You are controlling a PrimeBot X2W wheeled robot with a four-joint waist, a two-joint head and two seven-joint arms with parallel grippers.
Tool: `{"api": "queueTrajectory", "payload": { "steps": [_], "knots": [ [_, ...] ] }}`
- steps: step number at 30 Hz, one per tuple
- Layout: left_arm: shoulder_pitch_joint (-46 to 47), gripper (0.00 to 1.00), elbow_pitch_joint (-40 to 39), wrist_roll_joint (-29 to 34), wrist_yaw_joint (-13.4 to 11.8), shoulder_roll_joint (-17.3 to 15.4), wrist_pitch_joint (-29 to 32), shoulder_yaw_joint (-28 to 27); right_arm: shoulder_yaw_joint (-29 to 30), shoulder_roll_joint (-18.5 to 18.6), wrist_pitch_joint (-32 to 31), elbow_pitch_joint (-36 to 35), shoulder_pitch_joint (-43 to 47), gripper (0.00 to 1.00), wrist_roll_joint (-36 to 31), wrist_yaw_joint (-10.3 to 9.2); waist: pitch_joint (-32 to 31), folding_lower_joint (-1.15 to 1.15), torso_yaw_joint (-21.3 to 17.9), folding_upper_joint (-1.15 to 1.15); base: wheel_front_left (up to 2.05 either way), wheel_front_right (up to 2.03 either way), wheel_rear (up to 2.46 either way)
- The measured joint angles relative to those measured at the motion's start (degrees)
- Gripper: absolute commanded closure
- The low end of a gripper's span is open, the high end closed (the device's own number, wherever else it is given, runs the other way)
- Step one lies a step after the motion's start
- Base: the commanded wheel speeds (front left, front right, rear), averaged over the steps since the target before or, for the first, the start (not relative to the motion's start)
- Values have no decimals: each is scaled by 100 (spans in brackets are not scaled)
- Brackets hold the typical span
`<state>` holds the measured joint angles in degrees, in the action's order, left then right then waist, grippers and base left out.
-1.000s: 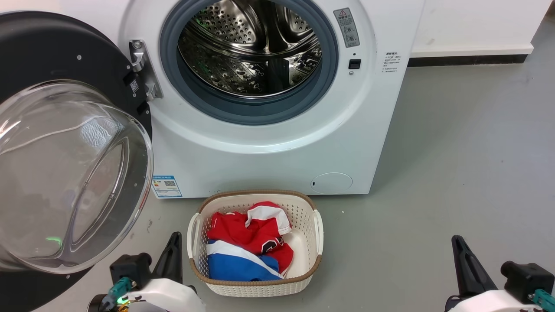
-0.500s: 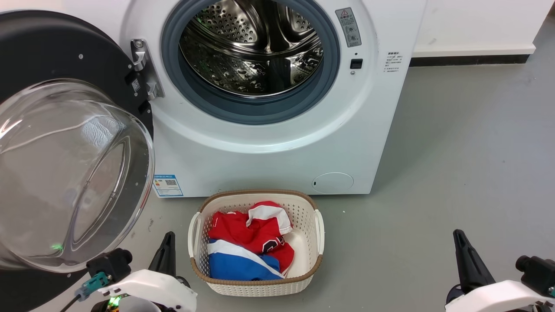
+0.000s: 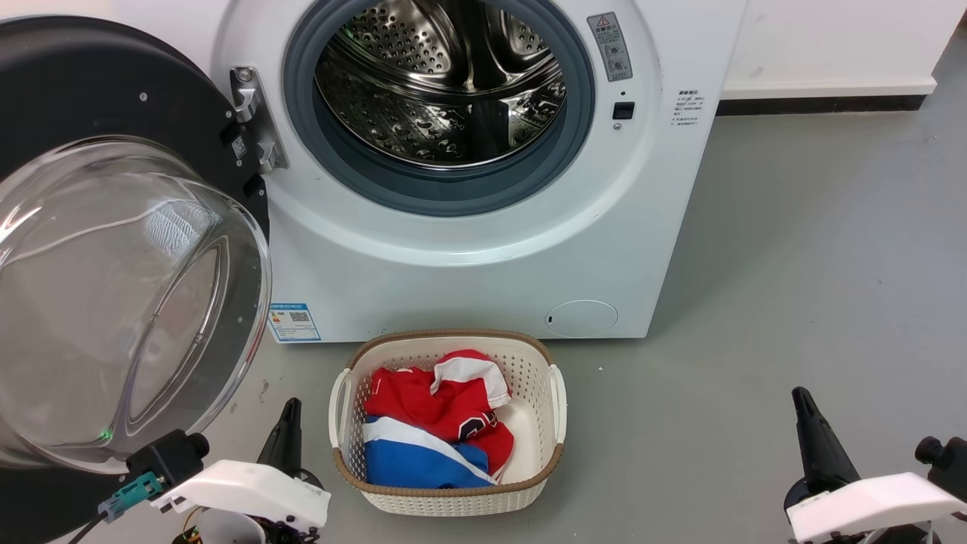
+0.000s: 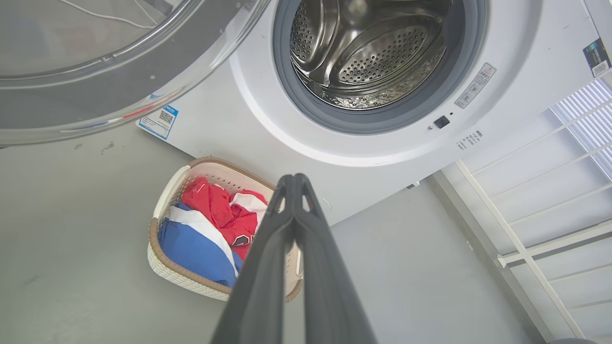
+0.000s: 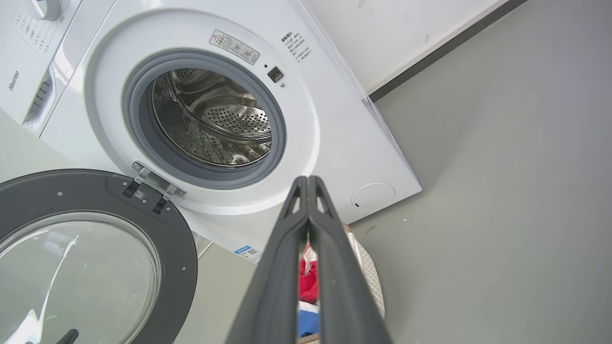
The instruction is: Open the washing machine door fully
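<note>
**Swinging clear: door wide open at the machine's left**

At far left in the head view, the washing machine door (image 3: 113, 295) stands swung out on its hinge (image 3: 253, 121), with its inner face towards the camera. Its black rim (image 3: 91, 83) frames the bulging clear glass bowl, and nothing is touching it.

Just below the door's lower edge is the left gripper (image 4: 292, 180), high over the grey floor (image 3: 793, 264). Its two dark fingers are pressed together to the tips and grip nothing.

Right of the hinge is the washing machine (image 3: 468, 257), a white box. Its grey gasket (image 3: 453, 193) rings the bare mouth of the perforated steel drum (image 3: 446, 83). Low on the front panel, a blue label (image 3: 293, 323) sits at the left corner and a round service flap (image 3: 581, 317) towards the right.

A cream laundry basket (image 3: 453, 334) stands on the floor just in front of the machine, between the two arms. It holds crumpled red, white and blue clothes (image 3: 408, 400).

At far right, the right gripper (image 5: 307, 180) is well apart from the door and machine. Its fingers are likewise closed tip to tip, empty, and point towards the machine's front.
</note>
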<state>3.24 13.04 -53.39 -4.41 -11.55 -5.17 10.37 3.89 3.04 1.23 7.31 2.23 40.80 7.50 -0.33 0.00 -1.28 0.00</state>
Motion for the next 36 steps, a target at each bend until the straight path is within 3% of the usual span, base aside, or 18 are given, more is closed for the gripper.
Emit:
{"api": "queueTrajectory", "payload": {
  "steps": [36],
  "knots": [
    [119,100,38,-1906,572,400,538,-787,97,9,-339,320,-377,100,2502,-1,20,1,50,0,0,0,0]
  ]
}}
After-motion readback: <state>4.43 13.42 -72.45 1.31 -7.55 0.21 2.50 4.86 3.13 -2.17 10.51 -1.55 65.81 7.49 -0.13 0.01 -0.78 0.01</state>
